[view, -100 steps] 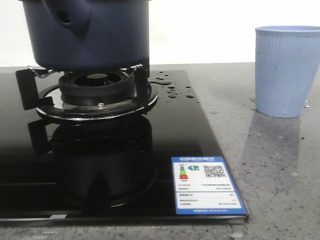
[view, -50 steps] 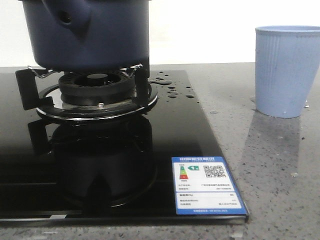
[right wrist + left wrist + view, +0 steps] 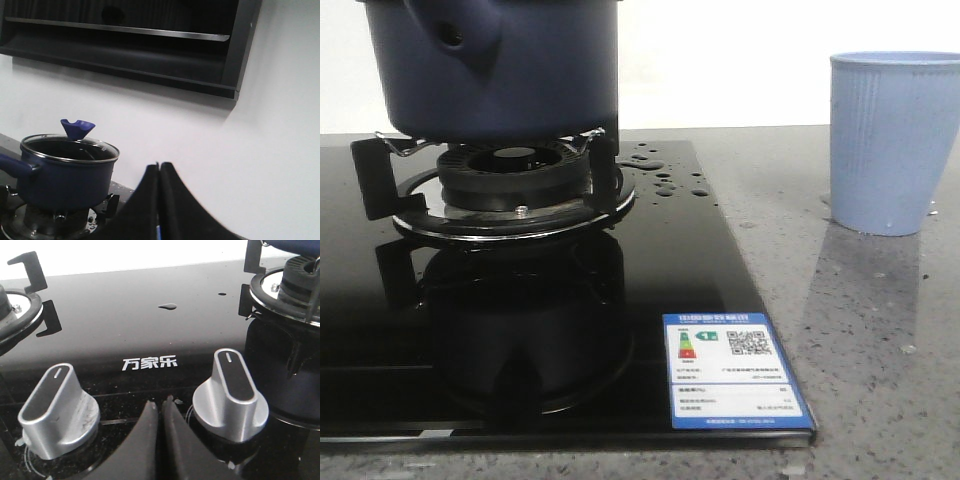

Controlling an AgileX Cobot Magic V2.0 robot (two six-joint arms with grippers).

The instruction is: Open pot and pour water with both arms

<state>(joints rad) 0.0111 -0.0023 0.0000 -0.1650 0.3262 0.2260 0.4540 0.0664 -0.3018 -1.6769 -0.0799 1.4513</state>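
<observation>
1. Two end effectors are sitting idle, and both are pinched fully together with nothing between the fingers: the left end effector (image 3: 161, 412) is hovering low over the stove's silver knobs (image 3: 231, 390), while the right end effector (image 3: 159, 172) is hanging higher, facing the white wall.
2. The pot (image 3: 65, 175) is resting on the burner stand (image 3: 505, 180), its glass lid (image 3: 70, 149) on, with the blue knob (image 3: 76, 128) sticking up from it.
3. From the right end effector the pot is lying ahead and below, off to one side, with its stubby handle (image 3: 15, 165) pointing away from that arm; from the left end effector, parts of two burners are showing, one on each side, with a bit of the pot above the right one.
4. My read: neither arm is reaching yet, and which one is nearer the lid knob I cannot tell.
5. Water drops (image 3: 665, 175) are beading on the black glass beside the burner; the light blue cup (image 3: 895, 140) is waiting on the desk (image 3: 860, 350), well apart.
</observation>
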